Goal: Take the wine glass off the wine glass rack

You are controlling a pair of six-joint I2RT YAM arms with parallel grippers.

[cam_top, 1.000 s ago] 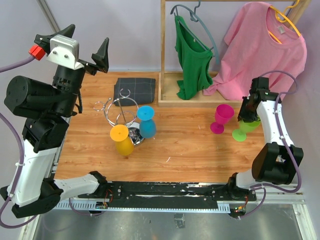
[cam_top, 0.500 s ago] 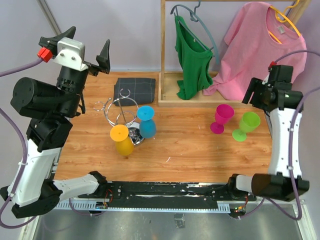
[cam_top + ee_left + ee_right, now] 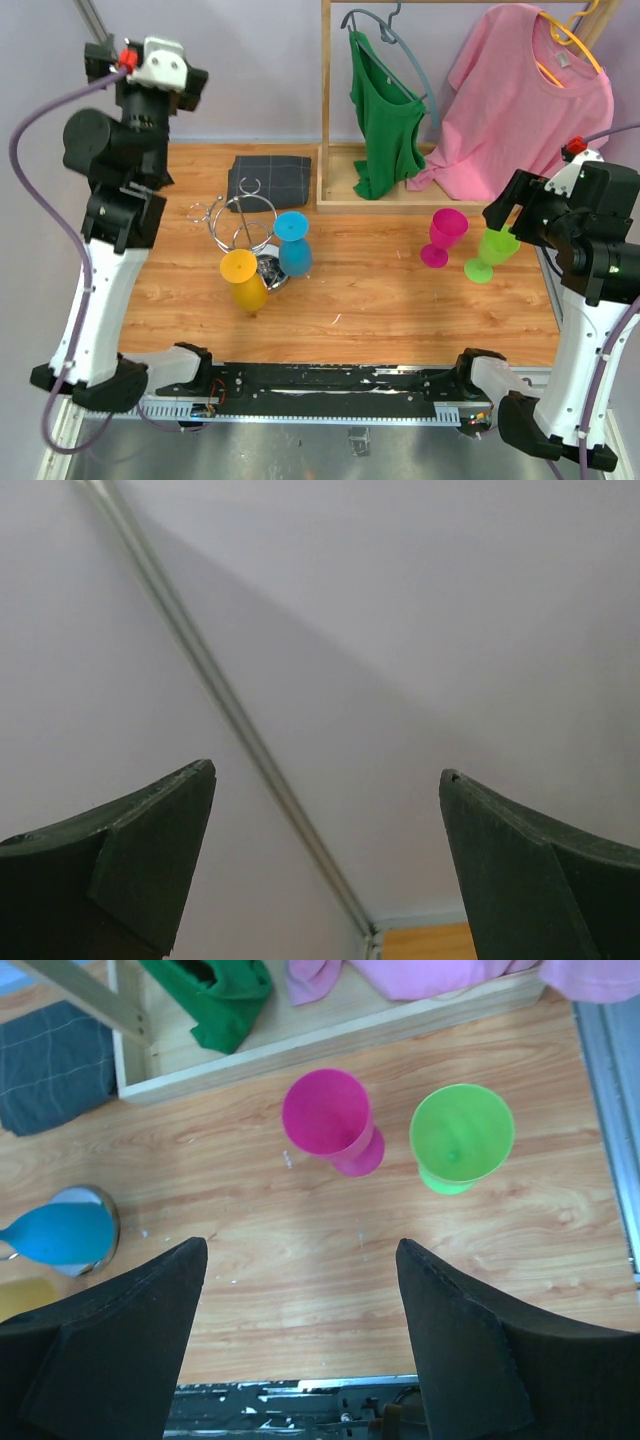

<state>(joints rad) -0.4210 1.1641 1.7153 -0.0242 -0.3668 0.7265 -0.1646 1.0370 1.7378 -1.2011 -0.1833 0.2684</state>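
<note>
we see the wine glass rack [image 3: 243, 215] standing on the wooden table [image 3: 380, 300], left of centre, just in front of a folded dark cloth [image 3: 270, 178]. two glasses hang from it, bowls down and tilted: a blue wine glass [image 3: 293, 245] and a yellow wine glass [image 3: 243, 278], both close to the shiny round base. a pink glass [image 3: 441, 236] and a green glass [image 3: 492, 254] stand mouth up, just beside each other on the right, well apart from the rack. our left gripper [image 3: 325, 772] sits high, facing the wall, fingers spread wide and holding nothing. our right gripper [image 3: 300, 1247] hovers above the pink and green glasses, fingers likewise parted and empty.
</note>
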